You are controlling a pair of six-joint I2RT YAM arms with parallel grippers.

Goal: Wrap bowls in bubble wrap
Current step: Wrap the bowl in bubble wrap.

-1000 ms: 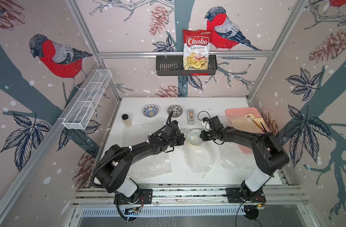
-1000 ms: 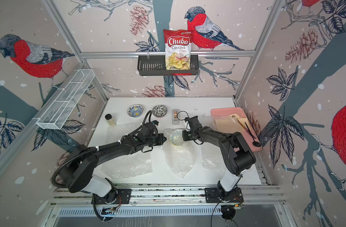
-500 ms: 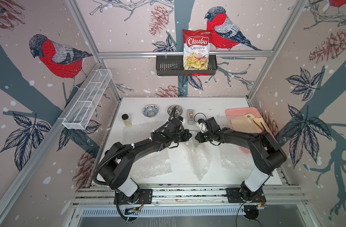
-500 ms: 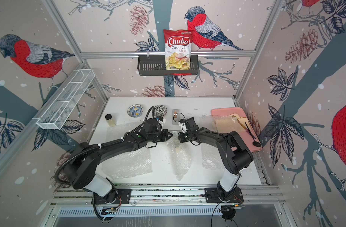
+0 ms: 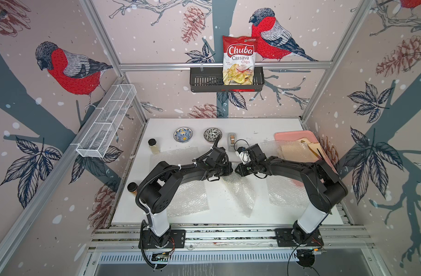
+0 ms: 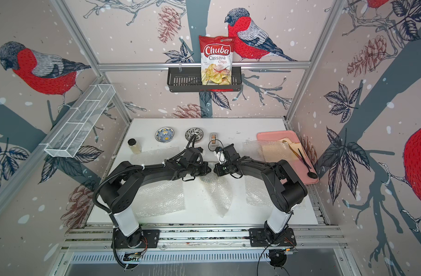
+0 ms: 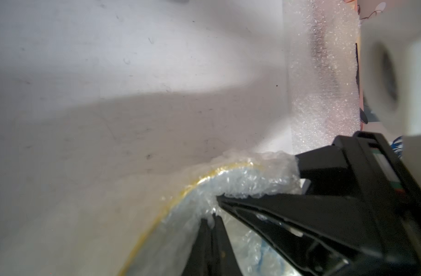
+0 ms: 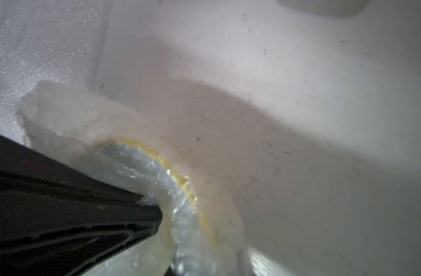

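Observation:
A pale bowl with a yellow rim (image 7: 180, 196) (image 8: 180, 181) sits mid-table, covered by a sheet of bubble wrap (image 5: 243, 193) (image 6: 219, 193). My left gripper (image 5: 231, 167) (image 7: 213, 216) is shut on a pinch of that wrap above the bowl. My right gripper (image 5: 236, 170) (image 6: 214, 170) meets it tip to tip, with wrap bunched at its fingers (image 7: 300, 215); how wide its jaws stand is unclear. The blue-and-yellow bowl (image 5: 183, 134) and the black-and-white bowl (image 5: 212, 134) stand bare at the back. Two more bubble wrap sheets (image 5: 185, 191) (image 5: 286, 193) lie flat under the arms.
A tape dispenser (image 5: 232, 141) stands just behind the grippers. One small jar (image 5: 153, 146) is at the back left and another (image 5: 132, 188) at the left edge. A pink tray (image 5: 280, 136) with tan paper and a spoon sits at the back right.
The two grippers have closed in on each other from either side of the bowl. The wrap now covers the bowl, which was showing between them a second ago.

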